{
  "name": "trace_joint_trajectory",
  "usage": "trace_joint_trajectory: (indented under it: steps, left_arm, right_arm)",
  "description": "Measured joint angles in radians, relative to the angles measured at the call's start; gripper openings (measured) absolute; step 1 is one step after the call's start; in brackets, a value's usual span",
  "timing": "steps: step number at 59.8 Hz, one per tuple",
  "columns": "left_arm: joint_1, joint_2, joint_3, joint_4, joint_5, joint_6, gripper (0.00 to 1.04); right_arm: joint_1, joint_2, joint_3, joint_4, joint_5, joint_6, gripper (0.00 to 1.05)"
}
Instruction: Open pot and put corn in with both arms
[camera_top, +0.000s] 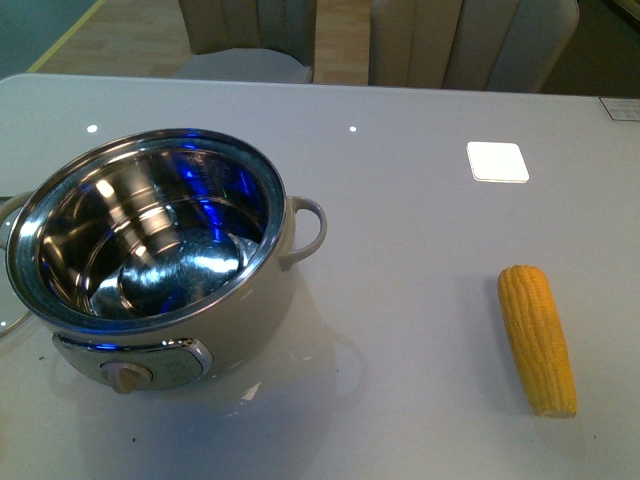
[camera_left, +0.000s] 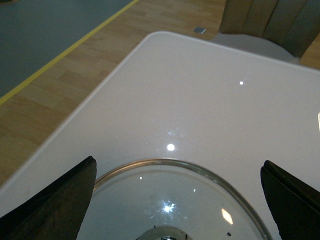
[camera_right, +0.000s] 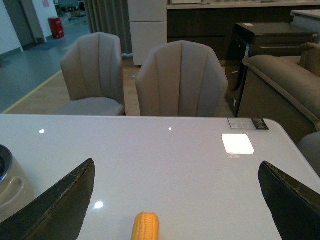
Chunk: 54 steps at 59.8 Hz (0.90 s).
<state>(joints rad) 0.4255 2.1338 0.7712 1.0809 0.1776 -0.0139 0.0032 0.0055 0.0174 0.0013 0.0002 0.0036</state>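
**Surface** (camera_top: 420, 260): pale and glossy, and it carries every item below. Risk: the gloss likely gives round items little grip, so anything you nudge may slide or roll.

**Pot** (camera_top: 255, 315): near left, upright and uncovered. The steel bowl is empty and the knob is on the near side. Risk: nothing steadies it, so a cob dropped from height or knocked against the rim may make it skid.

**Lid** (camera_left: 150, 200): glass, lying flat on the surface left of the pot. Only a sliver shows at the left edge of the front view. The opening step reads as done. Risk: your left arm hangs right above it, and a careless descent could push it toward the surface's left edge.

**Corn** (camera_top: 538, 340): near right, lying flat, well apart from the pot. It runs near to far with the blunt cut end nearest, and it is not yet gripped. Risk: an off-centre pinch may squirt the tapered cob out or set it rolling, so close across the width at mid-body.

**Right end effector** (camera_right: 176, 165): fingers spread wide and empty, held high over the surface and aimed toward the far side. The cob's far tip lies just short of the gap. This is judged to be a pause before the pick approach.

**Left end effector** (camera_left: 177, 165): fingers spread wide and empty, poised over the lid and pitched toward the far left corner.

Neither arm shows in the front view.
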Motion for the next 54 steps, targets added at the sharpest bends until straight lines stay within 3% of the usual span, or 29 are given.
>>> trace_joint_trajectory:
  steps: [15, 37, 44, 54]
  left_arm:
    - [-0.065, -0.389, -0.141, -0.109, 0.048, -0.060, 0.98]
    - [-0.192, -0.815, -0.335, -0.280, 0.033, -0.123, 0.97]
    - [-0.238, -0.933, -0.440, -0.231, -0.005, -0.043, 0.76]
    - [-0.313, -1.191, -0.580, -0.365, -0.074, -0.006, 0.46]
  right_arm:
    - [0.000, 0.000, 0.000, 0.000, 0.000, 0.000, 0.96]
    - [0.000, 0.000, 0.000, 0.000, 0.000, 0.000, 0.96]
    - [0.000, 0.000, 0.000, 0.000, 0.000, 0.000, 0.96]
    - [0.000, 0.000, 0.000, 0.000, 0.000, 0.000, 0.96]
